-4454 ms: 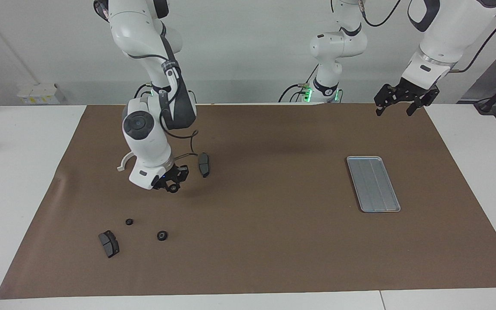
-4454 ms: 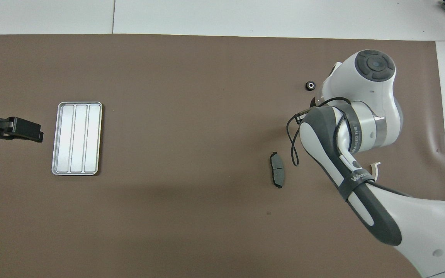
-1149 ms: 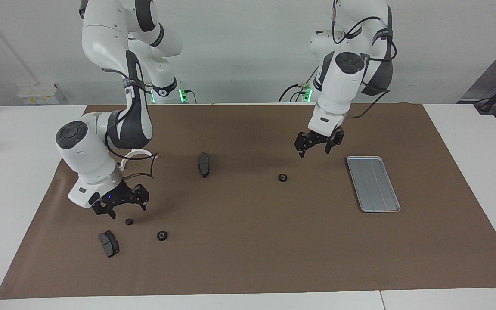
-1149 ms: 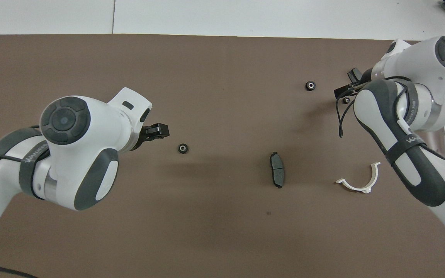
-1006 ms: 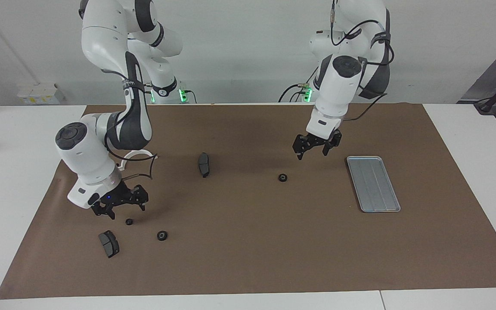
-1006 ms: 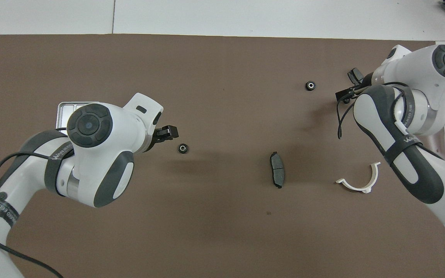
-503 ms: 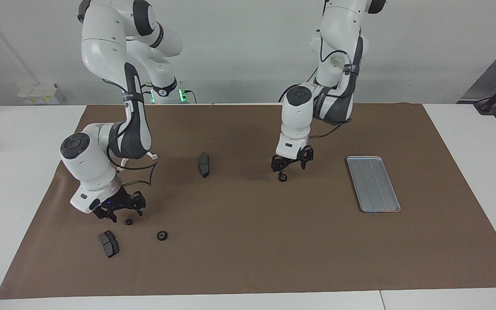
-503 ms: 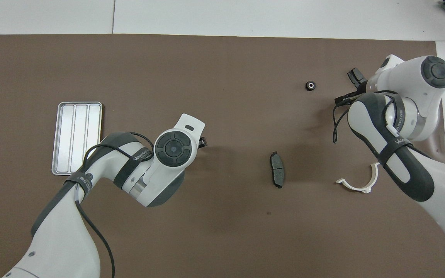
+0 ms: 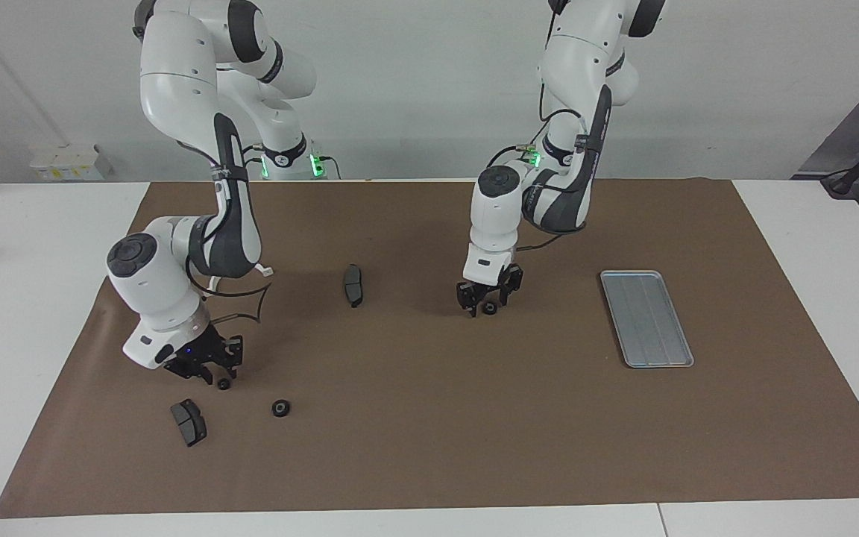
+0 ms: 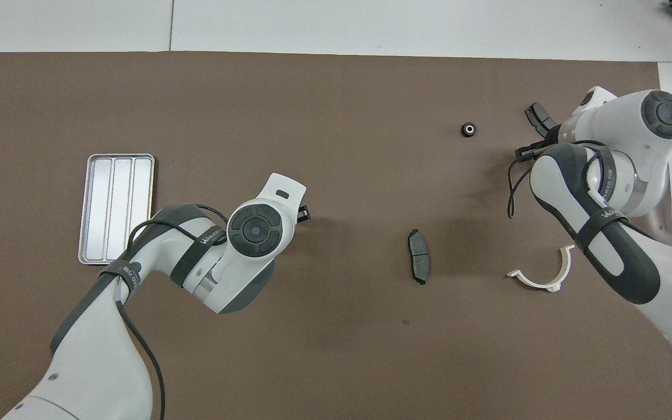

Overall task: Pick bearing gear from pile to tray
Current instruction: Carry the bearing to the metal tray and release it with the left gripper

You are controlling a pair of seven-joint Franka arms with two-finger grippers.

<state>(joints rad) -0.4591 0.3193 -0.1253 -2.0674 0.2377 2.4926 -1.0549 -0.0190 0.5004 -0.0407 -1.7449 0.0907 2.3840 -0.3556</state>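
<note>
A small black bearing gear (image 9: 488, 308) lies on the brown mat near the table's middle. My left gripper (image 9: 486, 304) is down at the mat, open, with one finger on each side of that gear. A second bearing gear (image 9: 224, 384) lies toward the right arm's end, right at the tip of my lowered right gripper (image 9: 208, 371). A third gear (image 9: 280, 408) (image 10: 469, 129) lies loose, farther from the robots. The silver tray (image 9: 646, 318) (image 10: 115, 208) holds nothing and sits toward the left arm's end. In the overhead view both arms hide their gears.
One dark brake pad (image 9: 353, 284) (image 10: 418, 263) lies between the two grippers. Another brake pad (image 9: 189, 421) lies beside the right gripper, farther from the robots. A white half-ring bracket (image 10: 543, 274) sits partly under the right arm. The brown mat (image 9: 429, 447) covers most of the white table.
The left gripper swung from near the tray across and down onto the middle gear. The right gripper sank toward the gear at its end, and its jaws look wider.
</note>
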